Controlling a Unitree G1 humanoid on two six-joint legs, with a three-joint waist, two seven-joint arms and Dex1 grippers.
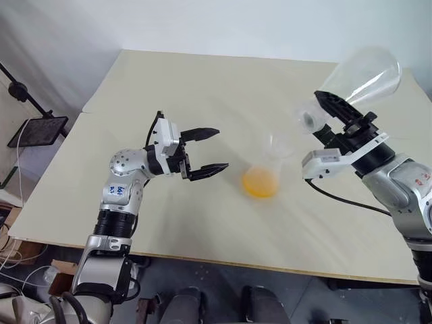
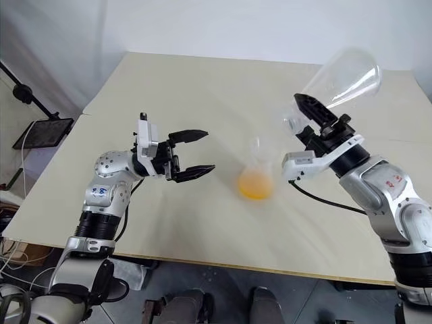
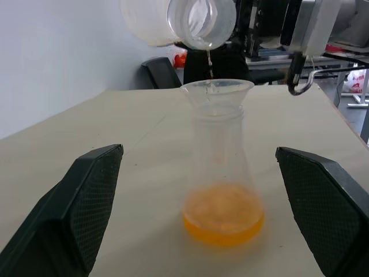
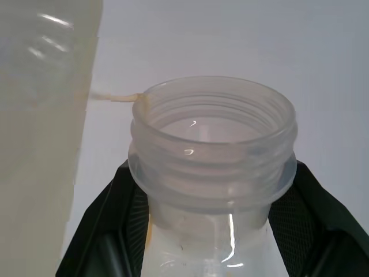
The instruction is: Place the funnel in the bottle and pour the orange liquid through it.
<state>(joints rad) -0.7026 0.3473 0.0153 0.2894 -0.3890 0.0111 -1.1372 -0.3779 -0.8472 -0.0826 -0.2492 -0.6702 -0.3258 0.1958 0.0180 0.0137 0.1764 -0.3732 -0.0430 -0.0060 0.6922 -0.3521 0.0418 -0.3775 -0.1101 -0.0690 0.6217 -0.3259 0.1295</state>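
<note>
The bottle (image 1: pixel 268 162), a clear conical flask, stands mid-table with the clear funnel (image 3: pixel 218 92) seated in its neck. The orange liquid (image 3: pixel 223 214) pools in its base. My right gripper (image 1: pixel 322 111) is shut on the neck of a frosted white flask (image 1: pixel 361 75), holding it tipped mouth-down just above the funnel. A thin orange drip (image 3: pixel 209 62) hangs from that mouth. My left gripper (image 1: pixel 220 150) is open, level with the bottle and a short way to its left, touching nothing.
The beige table (image 1: pixel 202 81) has bare room all around the bottle. A black stand with a flat plate (image 1: pixel 37 129) sits off the table's left edge. A black cable (image 1: pixel 344 199) loops under my right wrist.
</note>
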